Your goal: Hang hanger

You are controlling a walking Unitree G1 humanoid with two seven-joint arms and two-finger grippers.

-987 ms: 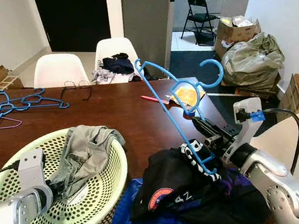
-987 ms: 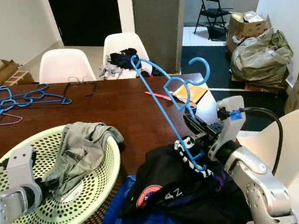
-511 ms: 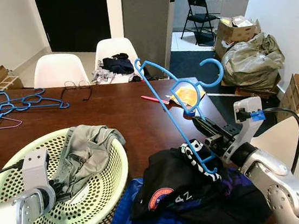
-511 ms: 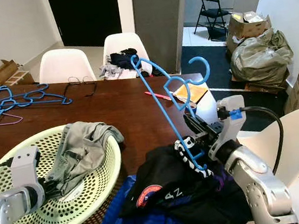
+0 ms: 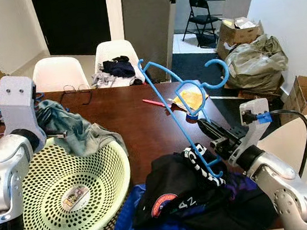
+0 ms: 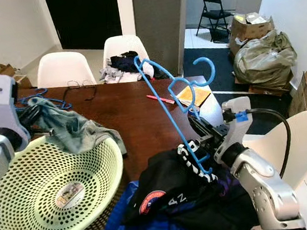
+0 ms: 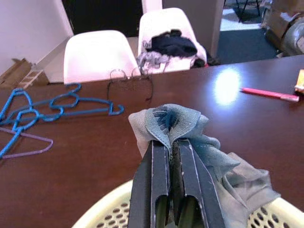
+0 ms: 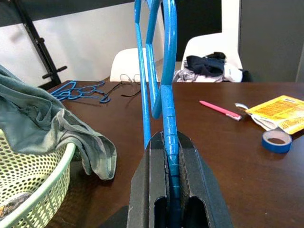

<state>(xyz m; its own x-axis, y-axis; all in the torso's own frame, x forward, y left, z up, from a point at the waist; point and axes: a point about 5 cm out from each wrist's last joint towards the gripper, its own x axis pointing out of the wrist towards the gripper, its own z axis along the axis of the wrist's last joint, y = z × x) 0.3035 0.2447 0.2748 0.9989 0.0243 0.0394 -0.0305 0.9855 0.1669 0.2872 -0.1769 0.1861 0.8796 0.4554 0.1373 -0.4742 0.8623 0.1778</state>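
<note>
Round sticker point(image 5: 76, 195) lay on the floor of the pale green perforated plastic basket point(image 5: 104, 196) (print unreadable). Left gripper point(image 7: 170, 148), fingers pressed together on the grey-green crumpled garment point(image 5: 72, 131), had lifted it from the basket bottom to above the rim. Right gripper point(image 8: 167, 142) pinched the blue plastic hanger point(image 5: 182, 111) upright over the dark clothes pile point(image 5: 181, 204).

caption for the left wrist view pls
Left gripper shut on a grey garment, lifted above the green basket.

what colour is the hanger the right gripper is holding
Bright blue. The hanger shows best in the left eye view, clamped in the right gripper.
</note>
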